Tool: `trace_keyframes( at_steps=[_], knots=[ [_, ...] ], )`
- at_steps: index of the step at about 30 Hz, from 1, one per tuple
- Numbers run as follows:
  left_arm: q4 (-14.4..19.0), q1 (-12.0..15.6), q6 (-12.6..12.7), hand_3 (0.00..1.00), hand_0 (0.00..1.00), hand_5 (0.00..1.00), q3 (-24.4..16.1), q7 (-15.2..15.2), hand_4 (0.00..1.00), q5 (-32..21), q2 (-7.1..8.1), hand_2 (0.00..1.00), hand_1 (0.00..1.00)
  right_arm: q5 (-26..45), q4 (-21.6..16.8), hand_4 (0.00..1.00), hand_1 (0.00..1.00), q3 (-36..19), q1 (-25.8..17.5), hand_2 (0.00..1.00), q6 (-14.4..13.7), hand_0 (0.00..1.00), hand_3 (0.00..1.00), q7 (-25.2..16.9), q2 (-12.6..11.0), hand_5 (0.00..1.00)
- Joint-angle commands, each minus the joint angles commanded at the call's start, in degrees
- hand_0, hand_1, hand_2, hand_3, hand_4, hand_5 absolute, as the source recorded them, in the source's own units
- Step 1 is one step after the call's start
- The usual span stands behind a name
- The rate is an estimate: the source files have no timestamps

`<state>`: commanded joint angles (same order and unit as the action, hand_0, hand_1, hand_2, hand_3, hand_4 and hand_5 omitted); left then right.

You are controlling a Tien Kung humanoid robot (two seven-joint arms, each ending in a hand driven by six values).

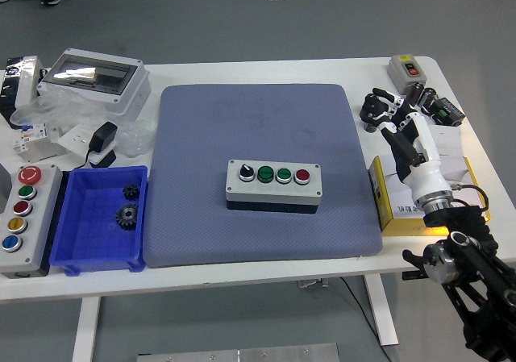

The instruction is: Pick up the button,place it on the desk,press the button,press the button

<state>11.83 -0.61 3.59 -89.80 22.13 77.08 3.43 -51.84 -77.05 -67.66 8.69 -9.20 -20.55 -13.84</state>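
Button box (pixel 274 185) with 4 controls sits at the middle of the blue mat (pixel 258 128), in the counter's (pixel 266 70) centre. The right hand (pixel 390 114) hovers beyond the mat's right edge, near the far right corner, fingers (pixel 376 106) curled and holding nothing, above the yellow carton (pixel 385 201).

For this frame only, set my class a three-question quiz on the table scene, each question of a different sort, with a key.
1. True or false: the right hand rests on the button box.
2. The button box lies on: A the blue bin, B the mat, C the yellow box.
3. Fill in: the bin holds two black ____.

Key: 1 false, the hand hovers off the mat's right edge, holding nothing. 2 B. 3 gears.
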Motion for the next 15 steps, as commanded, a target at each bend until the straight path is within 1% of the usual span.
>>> trace_keyframes(
  at_steps=[1, 6, 15],
  knots=[
    [0.0, 0.0, 0.0, 0.658, 0.692, 0.319, 0.0, 0.0, 0.682, 0.0, -0.01, 0.599, 0.642, 0.3, 0.2, 0.998, 0.875, 0.0, 0.0, 0.886, 0.0, 0.929, 0.881, 0.0, -0.1, 0.998],
    [0.1, -0.1, -0.1, 0.658, 0.692, 0.319, -0.1, 0.2, 0.682, 0.3, 0.12, 0.599, 0.642, 1.3, 0.8, 0.998, 0.875, 0.0, 0.3, 0.886, 0.1, 0.929, 0.881, -0.1, -0.3, 0.998],
    [0.0, -0.5, -0.5, 0.658, 0.692, 0.317, -1.0, 0.1, 0.679, 2.2, 1.06, 0.599, 0.642, 2.6, 1.5, 0.998, 0.854, -1.0, -0.2, 0.862, 0.3, 0.919, 0.861, 0.0, -0.6, 0.998]
  ],
)
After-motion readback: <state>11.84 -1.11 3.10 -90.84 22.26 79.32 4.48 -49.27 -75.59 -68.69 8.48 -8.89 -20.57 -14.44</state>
